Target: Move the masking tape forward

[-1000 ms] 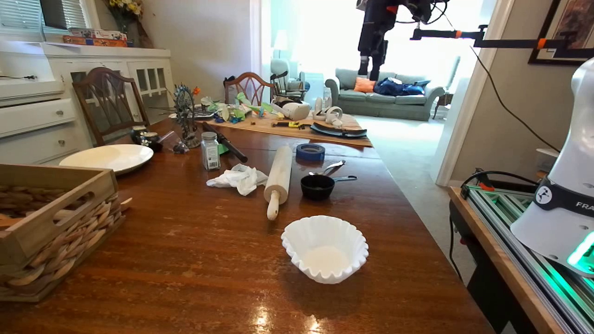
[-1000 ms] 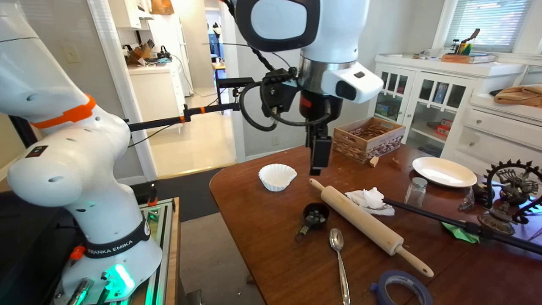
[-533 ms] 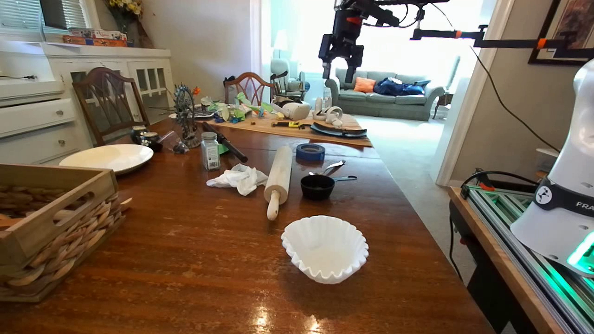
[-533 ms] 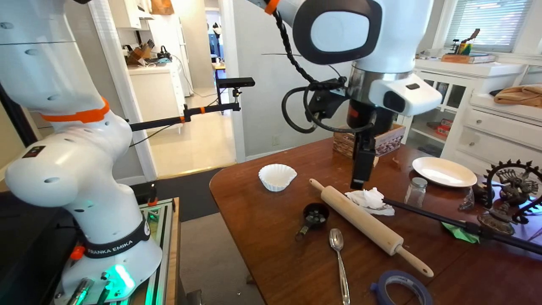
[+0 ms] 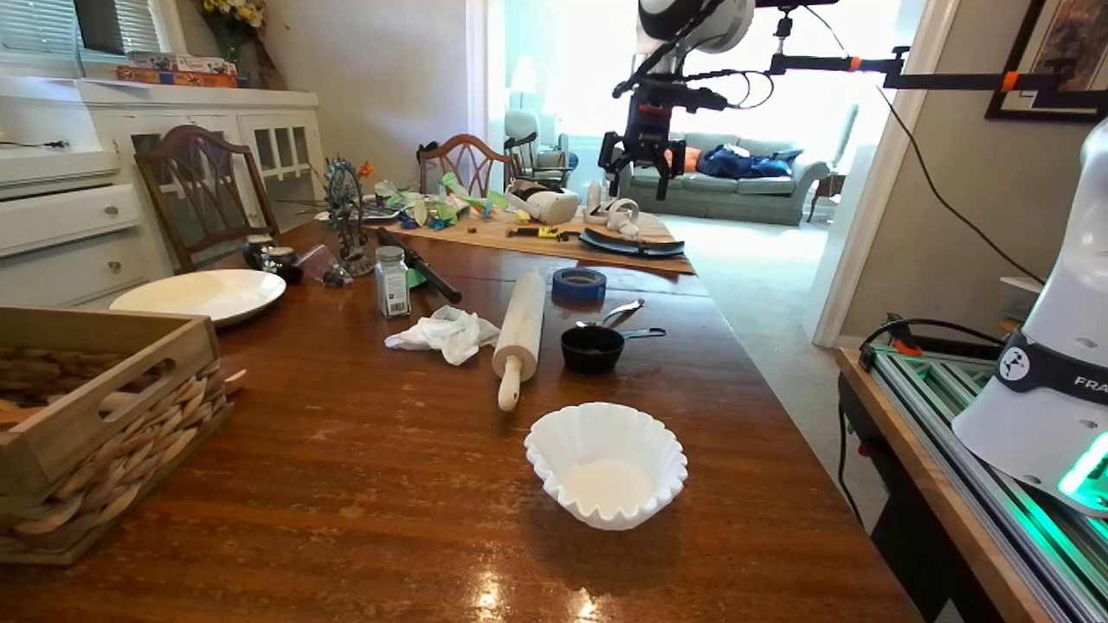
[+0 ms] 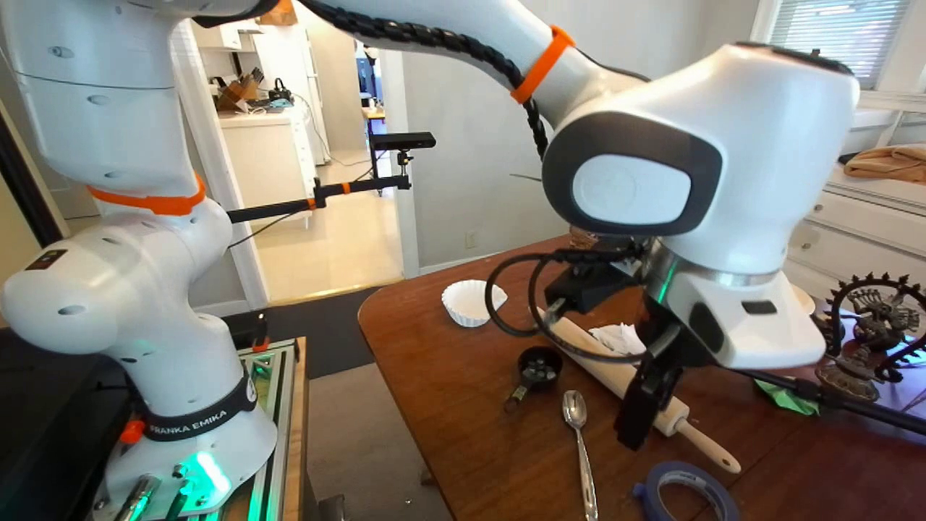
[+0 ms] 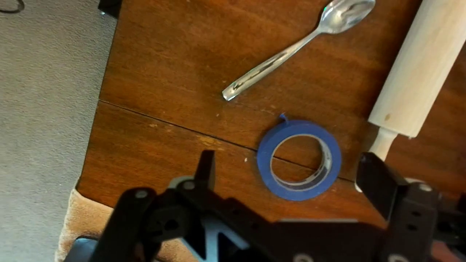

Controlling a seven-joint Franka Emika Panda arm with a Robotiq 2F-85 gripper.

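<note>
Lower now than a moment ago, the robot arm [image 6: 767, 159] hangs above the table [image 6: 463, 391], jaws spread wide; blue tape [image 7: 304, 128] lies flat near the rolling pin [image 7: 424, 69].

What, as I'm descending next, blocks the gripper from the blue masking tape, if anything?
Nothing visible between gripper and masking tape; in the wrist view one finger overlaps the wooden rolling pin's handle, a possible snag.

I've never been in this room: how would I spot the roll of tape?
Find the brown wooden table, then the long pale rolling pin on it. Between one end of that pin and a silver spoon lies the roll of tape. Unlike both neighbours, it is a blue ring with an open middle.
</note>
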